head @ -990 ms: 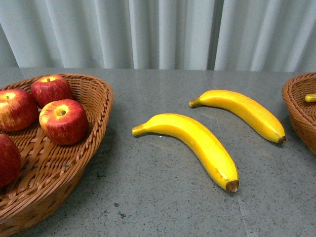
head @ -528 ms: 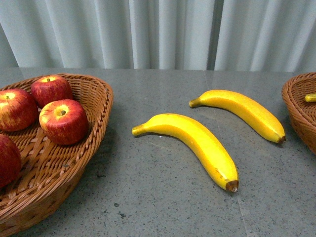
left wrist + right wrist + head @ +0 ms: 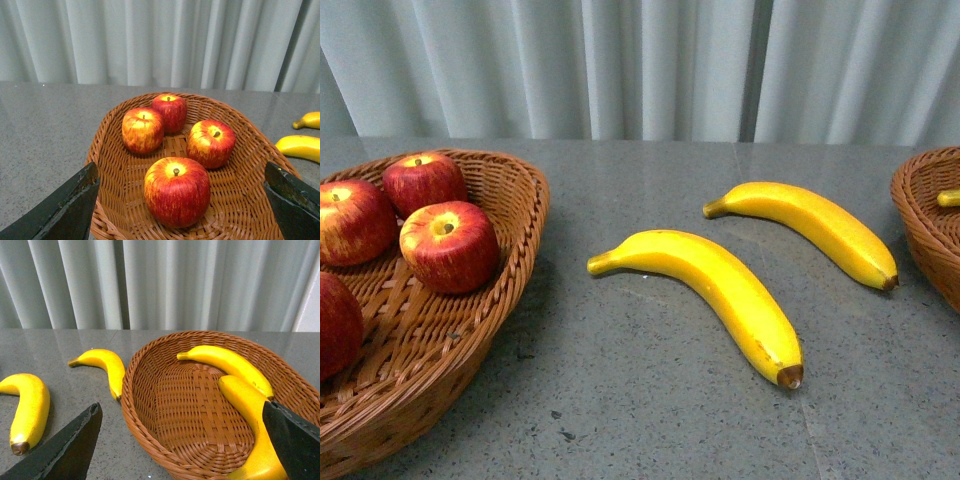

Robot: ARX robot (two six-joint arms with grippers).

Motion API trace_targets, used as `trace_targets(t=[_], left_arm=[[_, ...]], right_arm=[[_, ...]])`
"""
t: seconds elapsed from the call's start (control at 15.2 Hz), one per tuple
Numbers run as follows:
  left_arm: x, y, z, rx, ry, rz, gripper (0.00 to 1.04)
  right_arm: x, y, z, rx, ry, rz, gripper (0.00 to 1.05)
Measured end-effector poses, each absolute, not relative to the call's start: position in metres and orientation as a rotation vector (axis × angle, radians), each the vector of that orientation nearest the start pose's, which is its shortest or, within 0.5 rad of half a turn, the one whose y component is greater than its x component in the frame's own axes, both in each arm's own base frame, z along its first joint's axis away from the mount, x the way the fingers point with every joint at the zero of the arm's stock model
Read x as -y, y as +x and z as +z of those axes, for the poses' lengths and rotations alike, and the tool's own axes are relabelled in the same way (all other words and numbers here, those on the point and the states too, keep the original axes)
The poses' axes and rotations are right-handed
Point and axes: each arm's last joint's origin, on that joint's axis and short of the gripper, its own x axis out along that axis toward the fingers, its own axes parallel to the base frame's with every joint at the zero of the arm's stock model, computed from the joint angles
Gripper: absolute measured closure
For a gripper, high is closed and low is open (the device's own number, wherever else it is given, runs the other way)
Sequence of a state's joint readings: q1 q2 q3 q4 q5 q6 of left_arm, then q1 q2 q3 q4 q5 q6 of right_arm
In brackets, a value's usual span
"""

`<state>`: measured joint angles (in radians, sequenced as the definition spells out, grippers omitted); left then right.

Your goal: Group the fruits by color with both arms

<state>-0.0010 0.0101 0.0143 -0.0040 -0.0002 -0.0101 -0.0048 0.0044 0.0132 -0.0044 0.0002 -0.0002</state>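
Although neither arm shows in the front view, each wrist camera catches its own black blocky jaws. Left gripper (image 3: 180,169): jaws spread wide, one at each lower corner of its view, nothing held. Right gripper (image 3: 181,409): likewise fully apart and empty. Left-hand oval brown wicker basket (image 3: 520,205) sits on the speckled grey stone surface (image 3: 650,400) and holds four glossy red apples with yellow streaks, all stem dimple up: rear apple (image 3: 169,111), second apple (image 3: 143,129) just beside it, third apple (image 3: 211,142) a little apart on the side toward the bananas, and front apple (image 3: 177,190) nearest the left jaws. The left wrist camera looks onto this basket from its near side. Two long curved bright yellow bananas lie bare on the surface between the baskets, roughly parallel and not touching: near banana (image 3: 710,290), brown tip toward the robot, and far banana (image 3: 810,225), brown tip close to the right-hand brown wicker basket (image 3: 920,215). That basket holds two more: back-wall banana (image 3: 227,362) along the far side, and middle banana (image 3: 250,415) lying across the weave, one end just beside the first, its lower part cut off by the right jaws. Pale pleated curtain (image 3: 640,60) closes off the back.
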Motion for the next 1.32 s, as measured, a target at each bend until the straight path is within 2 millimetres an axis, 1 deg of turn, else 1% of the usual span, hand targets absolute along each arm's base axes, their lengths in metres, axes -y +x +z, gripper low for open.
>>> trace_targets(t=[0.2,0.26,0.33,0.46,0.73,0.79,0.86,0.92,0.99,1.06,1.12,1.25,1.32], left_arm=[[0.000,0.097,0.167,0.000,-0.010,-0.001,0.07],[0.000,0.097,0.167,0.000,-0.010,-0.001,0.07],[0.000,0.097,0.167,0.000,-0.010,-0.001,0.07],[0.000,0.097,0.167,0.000,-0.010,-0.001,0.07],[0.000,0.097,0.167,0.000,-0.010,-0.001,0.07],[0.000,0.097,0.167,0.000,-0.010,-0.001,0.07],[0.000,0.097,0.167,0.000,-0.010,-0.001,0.07],[0.000,0.097,0.167,0.000,-0.010,-0.001,0.07],[0.000,0.097,0.167,0.000,-0.010,-0.001,0.07],[0.000,0.097,0.167,0.000,-0.010,-0.001,0.07],[0.000,0.097,0.167,0.000,-0.010,-0.001,0.07],[0.000,0.097,0.167,0.000,-0.010,-0.001,0.07],[0.000,0.097,0.167,0.000,-0.010,-0.001,0.07]], right_arm=[[0.000,0.097,0.169,0.017,0.011,-0.004,0.07],[0.000,0.102,0.178,0.079,0.058,0.001,0.07],[0.000,0.109,0.184,0.084,0.070,0.009,0.07],[-0.005,0.132,0.210,0.136,0.072,0.050,0.07],[-0.013,0.153,0.233,0.190,0.073,0.096,0.07],[-0.016,0.162,0.241,0.203,0.068,0.110,0.07],[-0.022,0.176,0.250,0.209,0.068,0.131,0.07],[-0.032,0.199,0.259,0.183,0.064,0.159,0.07],[-0.047,0.226,0.265,0.123,0.054,0.199,0.07],[-0.064,0.253,0.269,0.057,0.039,0.230,0.07],[-0.082,0.275,0.278,0.012,0.031,0.248,0.07],[-0.122,0.308,0.301,-0.033,0.017,0.322,0.07],[-0.139,0.318,0.310,-0.051,0.005,0.353,0.07]])
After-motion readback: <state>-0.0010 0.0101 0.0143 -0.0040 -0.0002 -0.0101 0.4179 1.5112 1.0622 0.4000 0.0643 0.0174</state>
